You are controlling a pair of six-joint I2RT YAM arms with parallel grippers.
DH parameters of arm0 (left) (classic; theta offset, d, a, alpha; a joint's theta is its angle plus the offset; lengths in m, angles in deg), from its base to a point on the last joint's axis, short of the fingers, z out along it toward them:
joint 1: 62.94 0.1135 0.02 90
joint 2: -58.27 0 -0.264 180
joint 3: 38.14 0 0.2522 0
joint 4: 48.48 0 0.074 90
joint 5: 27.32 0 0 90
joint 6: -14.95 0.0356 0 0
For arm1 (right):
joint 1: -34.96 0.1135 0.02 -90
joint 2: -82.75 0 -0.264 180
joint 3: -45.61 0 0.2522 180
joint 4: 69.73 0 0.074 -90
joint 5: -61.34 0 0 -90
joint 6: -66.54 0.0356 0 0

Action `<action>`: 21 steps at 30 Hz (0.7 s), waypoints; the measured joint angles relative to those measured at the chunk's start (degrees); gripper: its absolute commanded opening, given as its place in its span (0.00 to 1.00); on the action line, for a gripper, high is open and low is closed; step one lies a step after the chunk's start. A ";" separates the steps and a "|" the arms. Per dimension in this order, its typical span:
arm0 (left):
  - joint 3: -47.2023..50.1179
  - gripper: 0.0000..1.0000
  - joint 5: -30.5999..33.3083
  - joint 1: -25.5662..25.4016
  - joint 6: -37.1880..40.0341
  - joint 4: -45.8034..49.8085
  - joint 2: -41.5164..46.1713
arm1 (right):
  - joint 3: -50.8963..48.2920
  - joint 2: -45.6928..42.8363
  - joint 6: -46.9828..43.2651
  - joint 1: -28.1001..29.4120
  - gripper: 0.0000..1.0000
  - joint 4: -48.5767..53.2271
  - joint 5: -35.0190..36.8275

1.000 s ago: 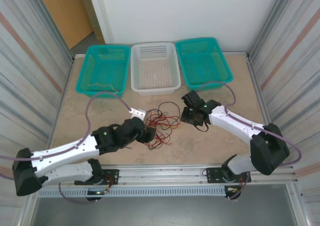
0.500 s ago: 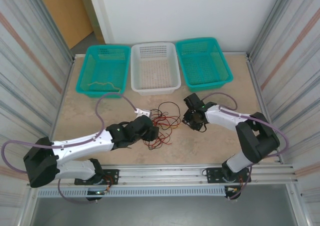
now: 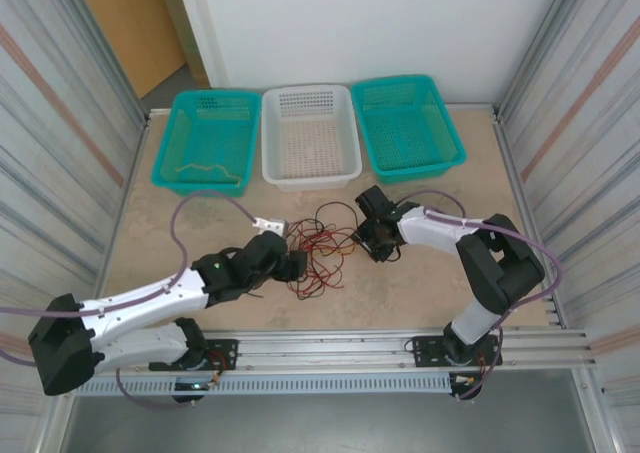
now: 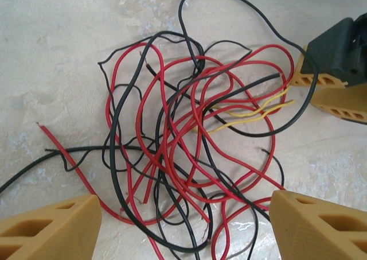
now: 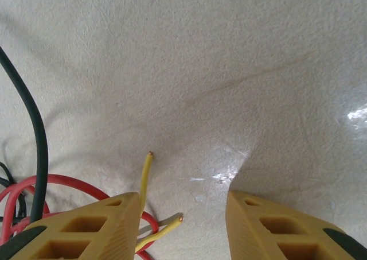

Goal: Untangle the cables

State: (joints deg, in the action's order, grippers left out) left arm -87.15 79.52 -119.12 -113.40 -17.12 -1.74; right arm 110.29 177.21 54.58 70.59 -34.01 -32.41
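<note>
Several red, black and yellow cables (image 3: 322, 245) lie knotted on the table (image 3: 430, 278) between both grippers. The left gripper (image 4: 183, 207) gapes wide over the heap, holding nothing. The right gripper (image 5: 183, 196), partly open and empty, has yellow ends beside one finger.

A tangle of red and black cables (image 3: 322, 248) lies on the tan table (image 3: 420, 288) at the middle of the frame. The left gripper (image 3: 293, 264) sits raised at the tangle's lower-left edge, and the right gripper (image 3: 371, 241) at its right edge. Across the upper part stand three baskets side by side: a left teal basket (image 3: 200, 185), a white basket (image 3: 310, 181) and a right teal basket (image 3: 420, 163). A yellow-tan cable (image 3: 205, 170) lies inside the left teal basket, near its lower wall.
</note>
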 measured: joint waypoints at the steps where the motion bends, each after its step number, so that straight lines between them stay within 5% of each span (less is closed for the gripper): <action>1: 0.39 0.78 -0.15 0.00 -0.11 0.09 0.28 | 0.52 0.39 0.00 0.11 0.43 0.55 0.11; 15: 0.79 0.78 0.31 0.28 -0.48 3.04 5.33 | 10.38 5.75 -4.96 4.15 0.48 -2.08 1.11; 21: 0.79 0.78 0.57 1.03 -0.44 5.11 5.55 | 13.38 8.68 -6.91 5.01 0.31 -1.90 1.36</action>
State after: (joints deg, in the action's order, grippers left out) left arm -86.36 80.08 -118.09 -113.83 -12.00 3.82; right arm 123.67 185.89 47.67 75.60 -35.91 -31.06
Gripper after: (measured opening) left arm 0.782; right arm 0.326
